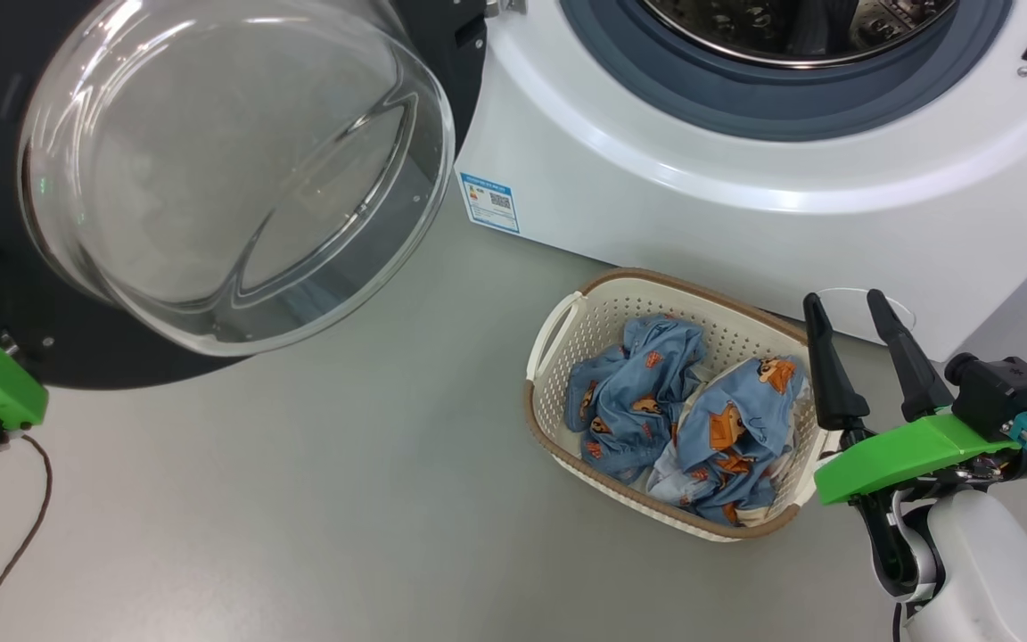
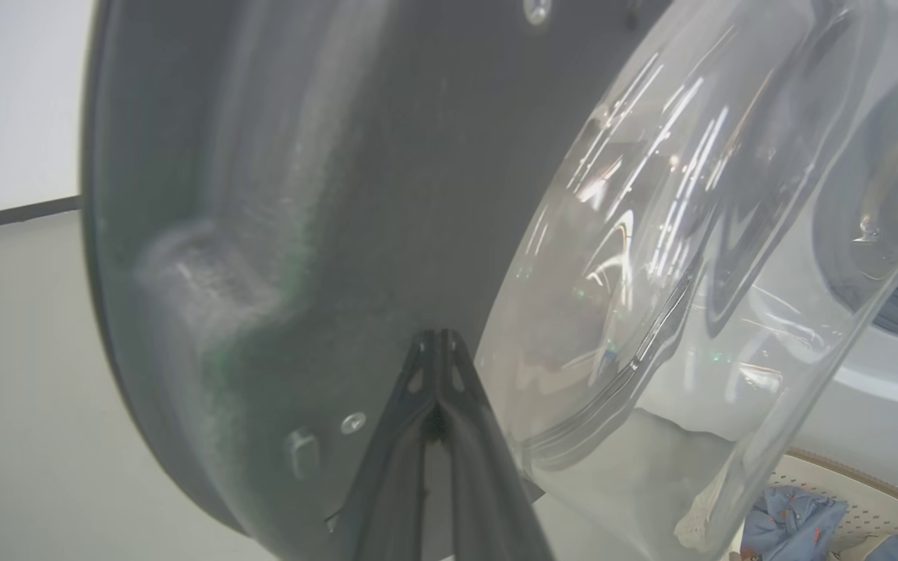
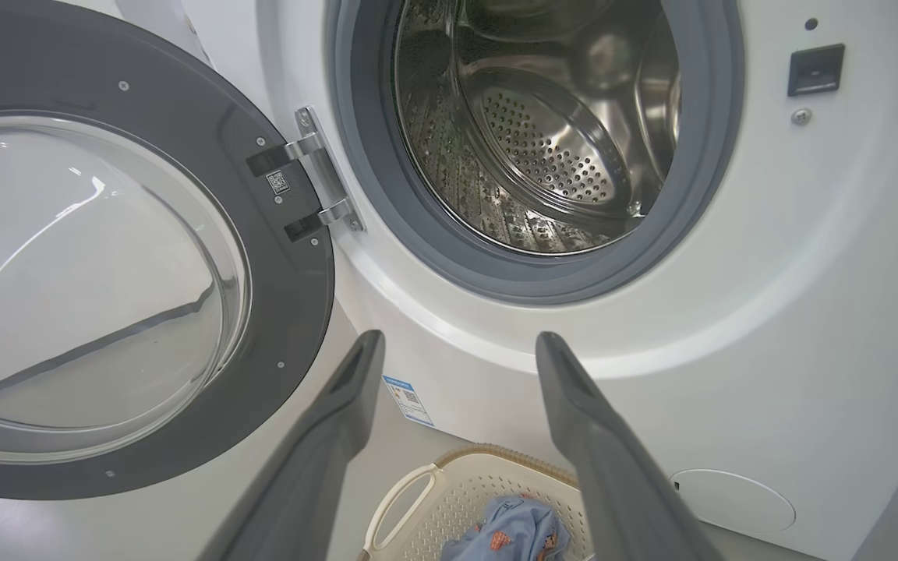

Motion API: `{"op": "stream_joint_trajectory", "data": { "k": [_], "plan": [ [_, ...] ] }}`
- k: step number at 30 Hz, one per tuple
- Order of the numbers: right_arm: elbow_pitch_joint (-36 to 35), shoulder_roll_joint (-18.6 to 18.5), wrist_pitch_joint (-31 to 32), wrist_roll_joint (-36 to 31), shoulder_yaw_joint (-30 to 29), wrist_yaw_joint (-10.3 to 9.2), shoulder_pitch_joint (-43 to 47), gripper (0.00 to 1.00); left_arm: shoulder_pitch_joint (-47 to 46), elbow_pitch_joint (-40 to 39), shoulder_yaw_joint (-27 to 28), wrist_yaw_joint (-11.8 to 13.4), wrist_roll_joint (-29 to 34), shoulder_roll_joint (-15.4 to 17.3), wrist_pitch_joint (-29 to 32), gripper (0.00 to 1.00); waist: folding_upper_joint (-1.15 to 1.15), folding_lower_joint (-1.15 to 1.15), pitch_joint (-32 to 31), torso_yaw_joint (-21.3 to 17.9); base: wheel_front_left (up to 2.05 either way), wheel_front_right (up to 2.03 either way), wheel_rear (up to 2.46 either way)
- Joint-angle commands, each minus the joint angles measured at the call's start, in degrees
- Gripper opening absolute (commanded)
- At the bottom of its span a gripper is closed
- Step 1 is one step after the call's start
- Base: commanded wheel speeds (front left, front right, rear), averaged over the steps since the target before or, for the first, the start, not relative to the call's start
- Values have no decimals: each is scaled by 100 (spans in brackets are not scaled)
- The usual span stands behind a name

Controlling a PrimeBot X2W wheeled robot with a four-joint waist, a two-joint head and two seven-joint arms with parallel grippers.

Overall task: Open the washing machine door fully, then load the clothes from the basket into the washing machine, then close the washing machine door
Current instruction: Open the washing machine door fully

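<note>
Right hand (image 1: 842, 299), lower right, spread wide, empty, beside cream perforated plastic basket (image 1: 607, 316); left hand (image 2: 437, 339) pinched closed, holding nothing, tips at round glossy black washing machine door (image 2: 301, 195).

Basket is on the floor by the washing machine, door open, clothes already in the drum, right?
Wrong on the clothes: they lie in the basket, as the head view shows; the drum in the right wrist view holds none. The rest stands.

Smooth grey floor (image 1: 299, 499); white wall (image 2: 12, 101), dark baseboard (image 2: 12, 216) along bottom.
</note>
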Motion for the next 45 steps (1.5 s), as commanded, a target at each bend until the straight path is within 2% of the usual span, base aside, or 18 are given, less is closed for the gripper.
{"op": "stream_joint_trajectory", "data": {
  "k": [1,15,36,37,38,39,40,41,45],
  "plan": [
    [-142,41,-70,-46,119,43,-28,100,-310,67,143,38,-69,477,-103,0,0,0,-27,-24,0,0,0],
    [-142,51,-70,-31,116,43,47,100,-345,333,-199,38,-318,439,-260,0,0,0,-175,-8,0,0,0],
    [-245,76,-70,45,83,43,203,100,368,-461,-683,38,-917,618,-578,0,0,0,-351,-156,0,0,0],
    [-251,80,-70,47,76,43,216,100,418,-520,-685,38,-929,618,-588,13,0,0,-365,-170,0,0,0],
    [-259,84,-70,49,73,43,225,100,467,-584,-680,38,-938,621,-597,34,0,0,-376,-187,0,0,0],
    [-268,86,-70,48,66,43,234,100,516,-649,-673,38,-941,621,-604,49,0,0,-388,-203,0,0,0],
    [-277,89,-70,48,57,43,242,100,568,-715,-663,38,-944,619,-609,93,0,0,-399,-221,0,0,0],
    [-284,91,-70,51,54,43,248,100,619,-784,-653,38,-937,620,-613,100,0,0,-408,-242,0,0,0],
    [-315,101,-70,61,60,43,253,100,832,-1119,-423,48,-920,615,-620,100,0,0,-438,-374,0,0,0]
  ]
}}
